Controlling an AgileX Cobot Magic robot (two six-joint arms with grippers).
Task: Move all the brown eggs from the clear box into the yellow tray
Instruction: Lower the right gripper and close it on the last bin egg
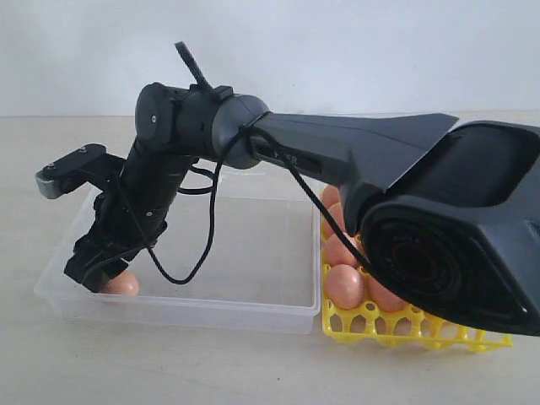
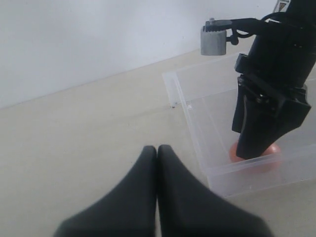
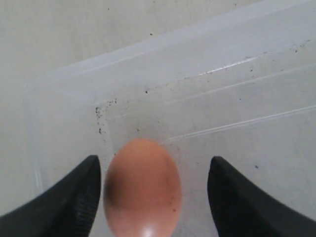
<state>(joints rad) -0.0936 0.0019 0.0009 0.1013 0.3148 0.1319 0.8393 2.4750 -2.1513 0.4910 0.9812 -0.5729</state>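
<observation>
One brown egg [image 1: 123, 284] lies in the front left corner of the clear box [image 1: 211, 314]. My right gripper [image 1: 99, 278] has reached across into that corner. In the right wrist view it [image 3: 154, 160] stands open with the egg [image 3: 142, 185] between its fingers, close to one finger and apart from the other. The yellow tray [image 1: 405, 335] sits right of the box and holds several brown eggs [image 1: 343, 285]; the arm hides much of it. My left gripper [image 2: 157, 149] is shut on nothing, over bare table outside the box [image 2: 197, 131]. From there the egg [image 2: 271, 150] shows under the right gripper [image 2: 254, 148].
The right arm's big dark housing [image 1: 456, 228] fills the right of the exterior view, over the tray. A cable [image 1: 198, 253] hangs from the arm into the box. The box floor [image 3: 237, 98] carries dark specks. A white wall stands behind the table.
</observation>
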